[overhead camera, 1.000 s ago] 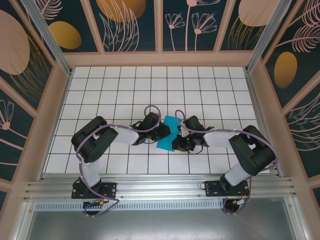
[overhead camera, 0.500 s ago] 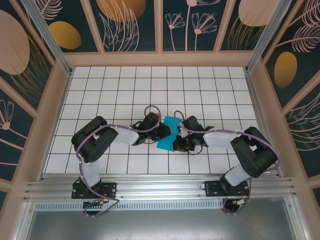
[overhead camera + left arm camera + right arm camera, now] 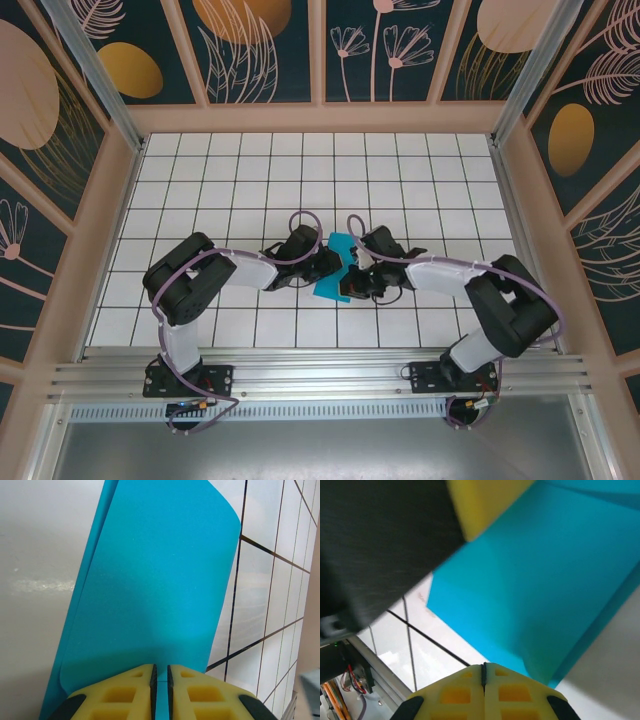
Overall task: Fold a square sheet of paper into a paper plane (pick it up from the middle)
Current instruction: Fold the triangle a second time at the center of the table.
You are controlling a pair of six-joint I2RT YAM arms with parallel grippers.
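The square sheet of paper (image 3: 332, 272) is teal-blue, creased into layers and lying on the tiled floor between the two arms. In the left wrist view the sheet (image 3: 160, 580) lies ahead, and my left gripper (image 3: 161, 666) is shut on its lower edge, with teal showing in the thin gap. From above, the left gripper (image 3: 337, 262) meets the sheet from the left. My right gripper (image 3: 483, 665) is shut with nothing between its pads, just above the sheet's (image 3: 545, 590) near edge. Seen from above, the right gripper (image 3: 351, 283) sits at the sheet's right edge. The paper plane is not finished yet.
The white tiled floor (image 3: 250, 180) stretches open behind and beside the arms. Wooden-framed walls enclose it, and a metal rail (image 3: 320, 375) runs along the near edge. In the right wrist view the left arm's dark body (image 3: 380, 545) and a yellow finger (image 3: 485, 500) loom close overhead.
My right gripper has closed fully and risen a little. The sheet looks narrower from above. The left gripper keeps its hold and has not moved.
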